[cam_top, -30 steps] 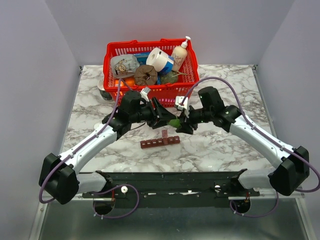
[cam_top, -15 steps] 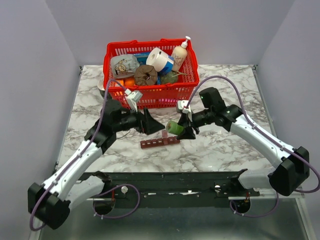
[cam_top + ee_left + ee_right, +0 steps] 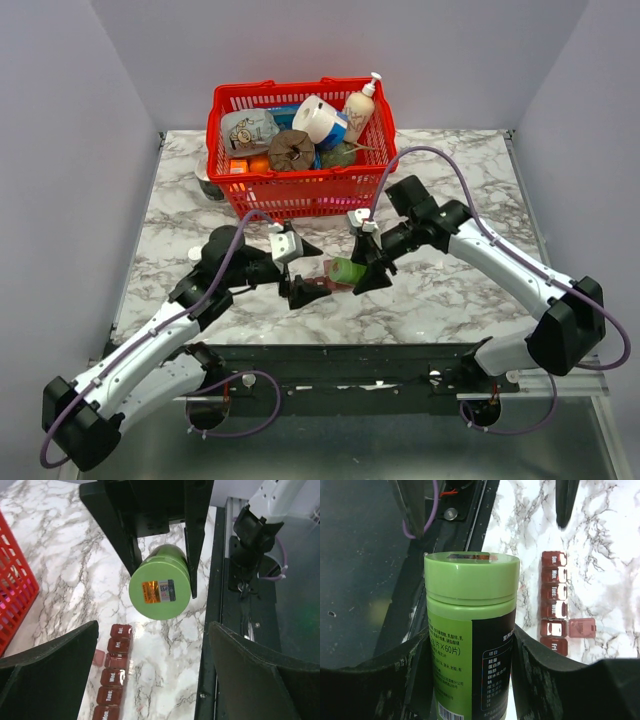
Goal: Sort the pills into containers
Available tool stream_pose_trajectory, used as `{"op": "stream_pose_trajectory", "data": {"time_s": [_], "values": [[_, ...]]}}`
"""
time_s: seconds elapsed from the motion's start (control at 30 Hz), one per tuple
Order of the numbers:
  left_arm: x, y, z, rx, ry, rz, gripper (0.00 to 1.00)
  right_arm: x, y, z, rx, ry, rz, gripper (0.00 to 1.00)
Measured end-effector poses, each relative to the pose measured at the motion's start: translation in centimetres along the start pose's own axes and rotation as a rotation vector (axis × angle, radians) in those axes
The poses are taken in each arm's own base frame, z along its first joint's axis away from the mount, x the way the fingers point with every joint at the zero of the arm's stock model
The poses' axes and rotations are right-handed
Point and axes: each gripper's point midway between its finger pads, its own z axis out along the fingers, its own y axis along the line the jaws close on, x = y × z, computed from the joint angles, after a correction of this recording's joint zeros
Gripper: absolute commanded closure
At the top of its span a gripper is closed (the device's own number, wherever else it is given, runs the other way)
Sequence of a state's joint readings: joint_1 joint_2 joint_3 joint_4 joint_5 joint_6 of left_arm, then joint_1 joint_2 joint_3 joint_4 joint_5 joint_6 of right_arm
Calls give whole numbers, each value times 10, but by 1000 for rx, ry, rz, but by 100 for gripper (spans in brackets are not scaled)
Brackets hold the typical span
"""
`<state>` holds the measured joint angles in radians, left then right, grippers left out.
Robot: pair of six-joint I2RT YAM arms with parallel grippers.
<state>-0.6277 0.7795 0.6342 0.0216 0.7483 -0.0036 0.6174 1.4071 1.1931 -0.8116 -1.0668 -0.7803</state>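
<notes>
Pill organizer (image 3: 553,602) lies twelve-to-six o'clock in right wrist view, one lid (image 3: 582,628) open, contents unclear. Right tool (image 3: 470,642) clamps green bottle (image 3: 470,595); left tool (image 3: 154,630) gapes empty.

Left arm (image 3: 160,335) extended inward, jaws wide; right arm (image 3: 500,262) angled inward, jaws clamping green bottle (image 3: 347,269).

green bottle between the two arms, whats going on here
The right claw grips the green bottle on its side above the marble table, cap on, pointing at the left arm. The left claw hangs wide open facing the cap, not touching it. Beneath them lies the dark red pill organizer with one lid flipped open; no pills are visible in it. A red basket of odds and ends sits at the back.
</notes>
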Motion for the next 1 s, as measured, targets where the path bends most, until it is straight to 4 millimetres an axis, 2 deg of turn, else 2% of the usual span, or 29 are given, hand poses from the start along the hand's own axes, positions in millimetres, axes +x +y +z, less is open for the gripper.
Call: {"op": "stream_pose_trajectory", "data": {"time_s": [0.23, 0.33, 0.4, 0.43, 0.47, 0.53, 0.57, 0.83, 1.0], "values": [[9, -9, 22, 73, 44, 61, 5, 1, 2, 4, -17, 3, 5, 97], [8, -14, 27, 91, 44, 73, 13, 1, 2, 4, -16, 3, 8, 97], [7, -16, 31, 96, 45, 72, 31, 2, 1, 5, -17, 4, 11, 97], [6, -16, 32, 95, 46, 71, 46, 2, 1, 5, -18, 4, 13, 97], [6, -15, 35, 92, 50, 65, 72, 3, 1, 5, -18, 5, 16, 97], [4, -9, 38, 72, 57, 51, 97, 5, 2, 5, -19, 12, 28, 97], [4, -9, 39, 72, 63, 34, 100, 5, 1, 5, -16, 15, 29, 97], [3, -6, 40, 2, 68, -149, 100, 7, -2, 3, 14, 28, 9, 98], [7, 8, 45, -122, 125, -544, 100, 14, -17, -3, 147, 86, -31, 98]]}}
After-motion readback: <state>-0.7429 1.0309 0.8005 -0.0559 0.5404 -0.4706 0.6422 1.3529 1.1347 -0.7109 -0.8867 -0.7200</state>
